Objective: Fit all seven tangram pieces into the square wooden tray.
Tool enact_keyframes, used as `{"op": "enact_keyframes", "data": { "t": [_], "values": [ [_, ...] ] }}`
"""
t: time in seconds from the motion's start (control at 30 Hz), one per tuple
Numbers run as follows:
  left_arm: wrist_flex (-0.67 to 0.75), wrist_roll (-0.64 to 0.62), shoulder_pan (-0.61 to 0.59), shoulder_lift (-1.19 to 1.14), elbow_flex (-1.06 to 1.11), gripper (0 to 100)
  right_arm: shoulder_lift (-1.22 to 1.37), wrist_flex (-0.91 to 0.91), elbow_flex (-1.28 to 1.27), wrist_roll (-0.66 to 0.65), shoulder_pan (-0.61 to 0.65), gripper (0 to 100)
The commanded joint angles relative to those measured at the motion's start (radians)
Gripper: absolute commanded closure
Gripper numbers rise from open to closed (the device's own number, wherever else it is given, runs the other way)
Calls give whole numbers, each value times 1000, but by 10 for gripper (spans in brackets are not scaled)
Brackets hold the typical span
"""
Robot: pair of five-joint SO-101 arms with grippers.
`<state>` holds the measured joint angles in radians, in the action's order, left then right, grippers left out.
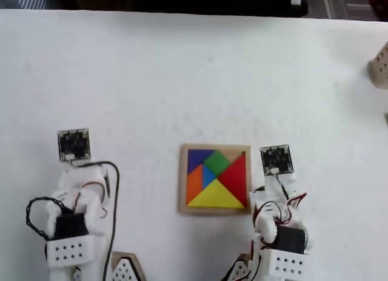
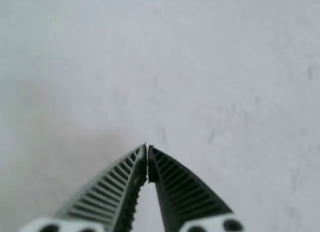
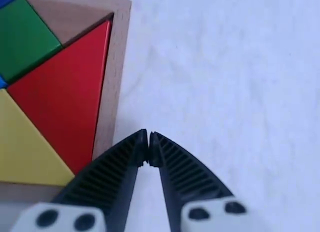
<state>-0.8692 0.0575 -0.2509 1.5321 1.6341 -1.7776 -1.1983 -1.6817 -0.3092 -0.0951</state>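
- The square wooden tray [image 1: 215,210] lay on the white table [image 1: 182,81], between the two arms and nearer the right one.
- Six coloured pieces sat flush in it: a red triangle [image 1: 235,175] on the right, a yellow triangle [image 1: 215,198] along the near edge, an orange piece [image 1: 194,182] on the left, a purple piece [image 1: 195,158] in the far left corner, a green square [image 1: 215,161] and a small blue triangle [image 1: 208,175] in the middle.
- A wood-coloured triangle [image 3: 70,19] lay between the green square and the red triangle; whether it was a plain piece or bare tray floor could not be told.
- The job looked finished or one piece short. If that was a gap, the last piece would want lowering flat, its long edge to the far rim, without nudging its neighbours.
- The right gripper [image 3: 148,149] was clenched tip to tip on nothing, over the table just beside the tray's right rim.
- The left gripper [image 2: 147,164] was likewise pinched closed and empty, over bare table well apart from the tray.
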Motion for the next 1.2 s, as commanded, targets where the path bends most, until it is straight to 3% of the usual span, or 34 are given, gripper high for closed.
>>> {"op": "enact_keyframes", "data": {
  "t": [0.0, 0.2, 1.17],
  "values": [
    [-181, 31, 58, 151, -14, 976, -1, -7, -9, -9, -7, 981],
    [-437, 232, 61, 305, 28, 976, -1, -7, -9, -11, -7, 981],
    [-407, 270, 62, 283, 60, 976, -1, -7, -9, -14, -7, 981]
  ]
}}
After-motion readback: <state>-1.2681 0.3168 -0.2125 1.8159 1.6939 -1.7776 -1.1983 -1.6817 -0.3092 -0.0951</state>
